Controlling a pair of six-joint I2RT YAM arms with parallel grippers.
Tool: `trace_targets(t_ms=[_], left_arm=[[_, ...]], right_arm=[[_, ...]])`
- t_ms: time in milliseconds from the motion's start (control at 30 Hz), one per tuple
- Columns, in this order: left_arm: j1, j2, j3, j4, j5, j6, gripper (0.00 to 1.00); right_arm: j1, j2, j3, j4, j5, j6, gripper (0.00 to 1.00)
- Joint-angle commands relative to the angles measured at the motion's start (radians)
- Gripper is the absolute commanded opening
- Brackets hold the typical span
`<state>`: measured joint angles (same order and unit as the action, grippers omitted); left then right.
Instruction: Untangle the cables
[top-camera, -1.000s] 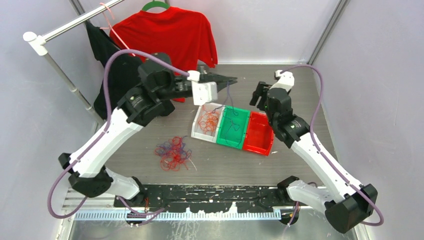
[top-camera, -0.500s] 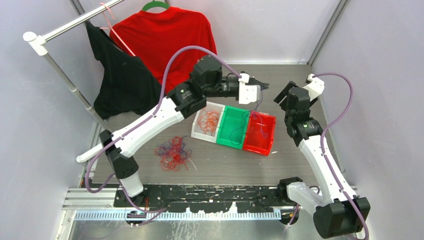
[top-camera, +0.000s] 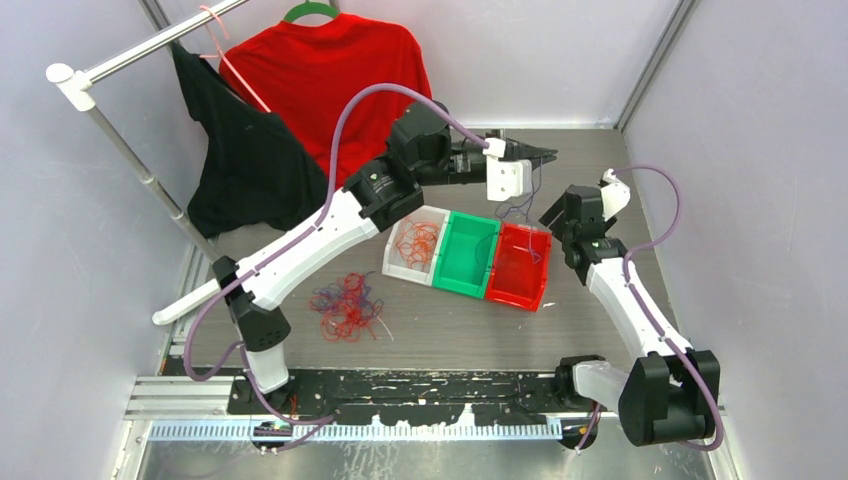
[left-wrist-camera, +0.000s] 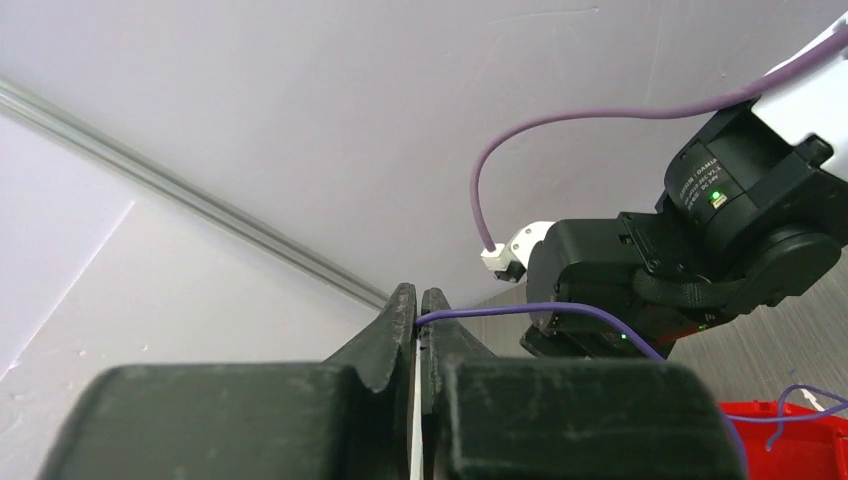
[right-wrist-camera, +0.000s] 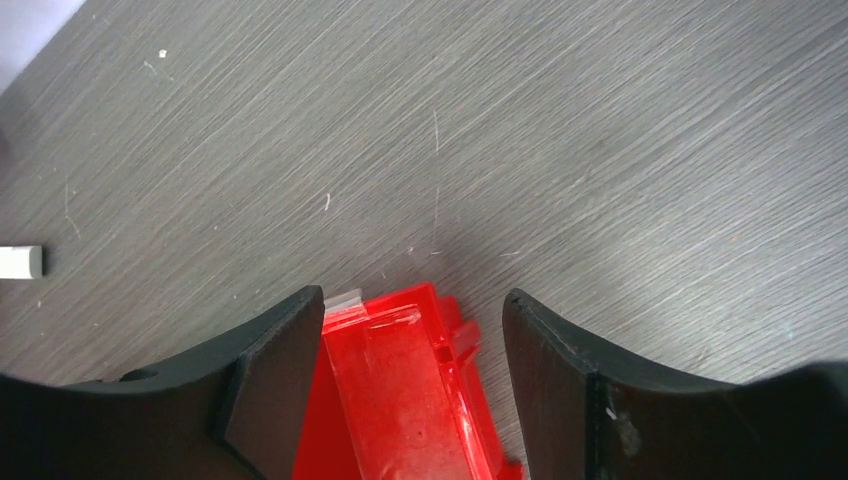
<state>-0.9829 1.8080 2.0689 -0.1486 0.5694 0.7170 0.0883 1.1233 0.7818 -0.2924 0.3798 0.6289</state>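
Change: we see left arm (top-camera: 320, 235) swung right; purple cable (left-wrist-camera: 540, 307) now dangles over glossy red bin (top-camera: 518, 280).
Left jaws: pinched on that thin cable.
Right jaws: wide, empty.
Tangle (top-camera: 345, 305): on brushed counter (top-camera: 450, 325).

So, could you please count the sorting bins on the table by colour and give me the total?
White bin: 1
Green bin: 1
Red bin: 1
Total: 3
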Motion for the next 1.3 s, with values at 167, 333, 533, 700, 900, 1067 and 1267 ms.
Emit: trace_targets(t_ms=[167,333,533,700,900,1067,1267], left_arm=[[-0.018,0.005,0.004,0.092,0.014,0.022,0.0],[-0.016,0.035,-0.067,0.129,-0.031,0.053,0.0],[-0.017,0.099,-0.125,0.196,-0.089,0.024,0.0],[-0.017,0.152,-0.135,0.226,-0.122,-0.03,0.0],[-0.015,0.209,-0.172,0.245,-0.15,0.011,0.0],[-0.001,0.261,-0.184,0.132,-0.139,0.134,0.0],[0.0,0.304,-0.226,0.067,-0.137,0.304,0.0]], right_arm=[[-0.004,-0.061,-0.016,0.062,0.019,0.065,0.7],[-0.015,-0.131,-0.038,0.054,0.087,0.081,0.7],[-0.043,-0.19,-0.066,0.051,0.163,0.116,0.7],[-0.088,-0.211,-0.098,0.042,0.151,0.166,0.7],[-0.102,-0.25,-0.089,0.037,0.166,0.177,0.7],[-0.104,-0.238,-0.084,0.033,0.149,0.184,0.7],[-0.105,-0.226,-0.085,0.039,0.124,0.202,0.7]])
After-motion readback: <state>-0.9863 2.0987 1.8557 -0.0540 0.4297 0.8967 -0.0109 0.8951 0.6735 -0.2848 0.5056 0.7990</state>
